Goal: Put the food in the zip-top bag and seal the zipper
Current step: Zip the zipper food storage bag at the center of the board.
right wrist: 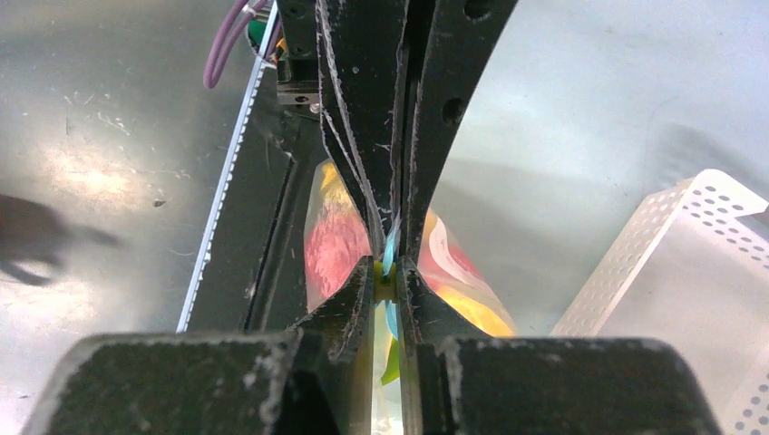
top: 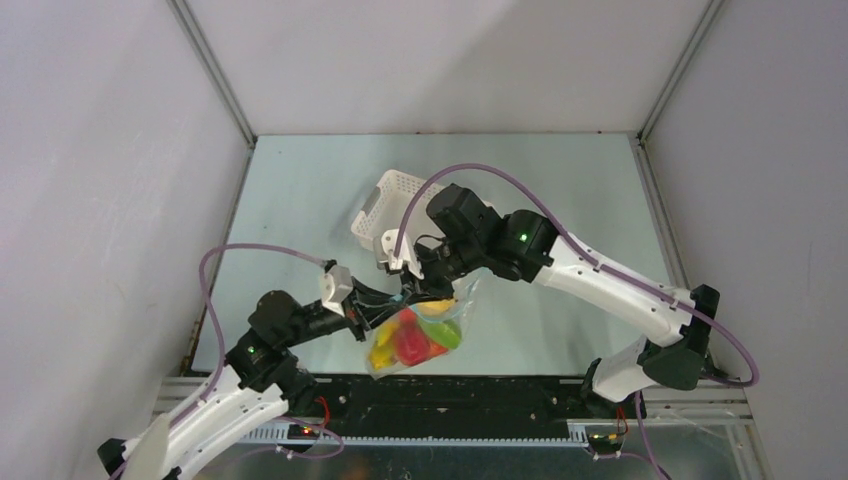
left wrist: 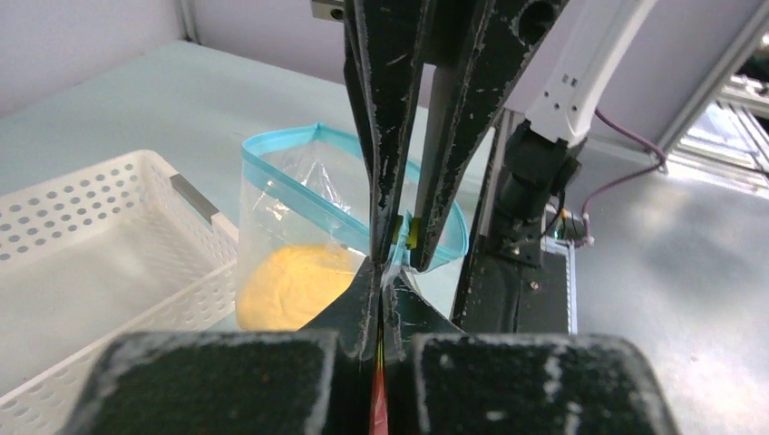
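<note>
Your colourful plastic toy food (top: 410,340) sits inside the clear crinkly zip-top bag (top: 464,297); left gripper (left wrist: 392,260) and right gripper (right wrist: 388,272) clamp its thin light-blue zipper (left wrist: 281,136); mouth gapes, sealing remains.

The left arm (top: 225,400) reaches low, forward and rightward; the left gripper (left wrist: 379,269) is closed tight. The right arm (top: 600,275) arches over toward centre with its wrist bent down, the right gripper (right wrist: 386,272) pinched on the zipper (right wrist: 389,254). The grippers meet nearly tip to tip; the left may catch that strip too.
</note>
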Tool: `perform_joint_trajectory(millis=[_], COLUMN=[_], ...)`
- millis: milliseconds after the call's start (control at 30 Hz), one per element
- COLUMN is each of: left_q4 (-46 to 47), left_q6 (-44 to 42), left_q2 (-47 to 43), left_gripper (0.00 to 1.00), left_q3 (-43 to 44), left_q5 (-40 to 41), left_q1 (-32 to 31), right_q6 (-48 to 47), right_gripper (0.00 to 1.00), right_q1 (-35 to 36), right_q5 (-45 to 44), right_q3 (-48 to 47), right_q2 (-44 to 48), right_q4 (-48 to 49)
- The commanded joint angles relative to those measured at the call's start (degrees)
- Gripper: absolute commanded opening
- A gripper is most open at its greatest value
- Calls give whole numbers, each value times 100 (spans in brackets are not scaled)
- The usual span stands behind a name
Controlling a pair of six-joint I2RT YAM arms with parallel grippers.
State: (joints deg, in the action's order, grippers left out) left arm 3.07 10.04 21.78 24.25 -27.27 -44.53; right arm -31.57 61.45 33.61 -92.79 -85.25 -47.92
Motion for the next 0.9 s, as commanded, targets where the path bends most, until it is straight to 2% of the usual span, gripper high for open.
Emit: perform_joint_trajectory(millis=[0, 400, 867], left_q4=[881, 1163, 1260], left_q6=[379, 610, 725], left_q2=[-489, -605, -893], left_gripper=[0, 0, 0], left_q3=[-96, -167, -333], left_q5=[857, 349, 380], left_q1=[22, 23, 20], right_q6=[81, 17, -160], right_gripper=[5, 6, 7], right_q1=[-69, -21, -326], right_q5=[-296, -447, 31], right_q3=[-19, 410, 918], right_q2=[-22, -192, -300], right_q4=[-633, 49, -51])
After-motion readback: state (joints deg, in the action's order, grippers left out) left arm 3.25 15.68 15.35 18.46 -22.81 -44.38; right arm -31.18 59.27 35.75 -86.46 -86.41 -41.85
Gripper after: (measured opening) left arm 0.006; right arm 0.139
